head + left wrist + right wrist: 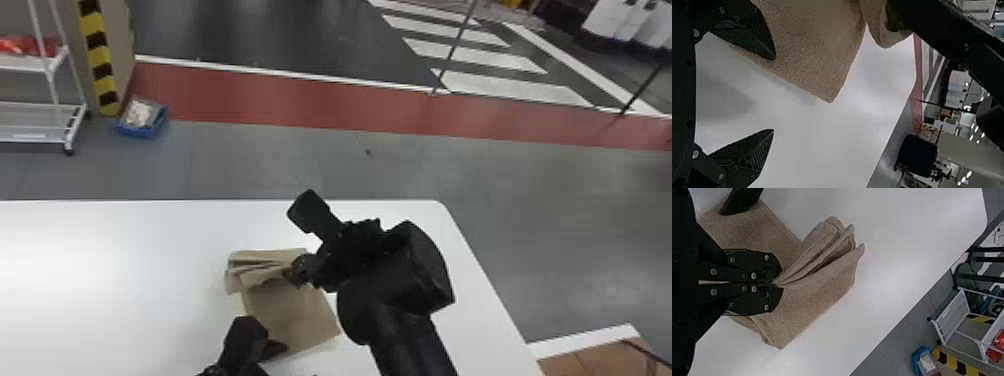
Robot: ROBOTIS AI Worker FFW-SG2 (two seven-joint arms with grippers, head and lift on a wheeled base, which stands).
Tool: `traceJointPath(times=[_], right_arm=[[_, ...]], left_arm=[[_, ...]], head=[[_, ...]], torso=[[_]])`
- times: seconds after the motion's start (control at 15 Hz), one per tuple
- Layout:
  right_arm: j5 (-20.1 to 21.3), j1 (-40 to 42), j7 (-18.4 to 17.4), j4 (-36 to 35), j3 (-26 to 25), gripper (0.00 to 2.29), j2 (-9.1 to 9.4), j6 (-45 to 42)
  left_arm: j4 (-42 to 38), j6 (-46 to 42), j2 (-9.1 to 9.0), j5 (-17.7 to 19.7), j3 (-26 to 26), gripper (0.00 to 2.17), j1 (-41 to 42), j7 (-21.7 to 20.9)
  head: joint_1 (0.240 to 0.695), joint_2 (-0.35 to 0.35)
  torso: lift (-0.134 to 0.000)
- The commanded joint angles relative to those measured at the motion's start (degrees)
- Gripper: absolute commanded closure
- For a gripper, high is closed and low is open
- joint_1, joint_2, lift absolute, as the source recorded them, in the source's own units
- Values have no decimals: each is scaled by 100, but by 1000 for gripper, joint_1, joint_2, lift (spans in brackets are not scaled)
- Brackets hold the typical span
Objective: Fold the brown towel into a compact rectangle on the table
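Observation:
The brown towel [295, 315] is held up over the white table [125, 280], bunched into folds at its far edge. My right gripper [295, 275] is at that bunched far part; in the right wrist view my right gripper [777, 283] is shut on the gathered folds of the towel [809, 301]. My left gripper [272, 345] is at the towel's near left edge. The left wrist view has my left gripper [773, 94] with its fingers wide apart, one over the towel [809, 47] and the other above bare table.
The table's far edge and rounded right corner [440, 205] lie beyond my right arm. On the floor past the table are a blue bin [142, 120] and a white rack [40, 125]. A brown surface with a white rim [590, 340] is at the lower right.

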Motion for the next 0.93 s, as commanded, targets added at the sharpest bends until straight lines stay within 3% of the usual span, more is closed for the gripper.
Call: traceJointPath(times=[0.0, 0.4, 0.6, 0.87], right_arm=[[-8, 59, 0, -52, -19, 1325, -9, 6], [45, 296, 194, -386, -81, 1325, -97, -117], [168, 402, 510, -588, -81, 1325, -246, -187], [484, 411, 765, -562, 7, 1325, -264, -363]], left_arm=[[-67, 189, 1, -5, 205, 242, 1, -8], [-497, 681, 97, -67, 785, 242, 63, -193], [-550, 734, 124, -75, 838, 242, 71, -228], [-550, 752, 124, -75, 829, 242, 71, -246]], head=[[695, -303], [695, -254], [695, -235], [695, -240]], torso=[[0], [0], [0], [0]])
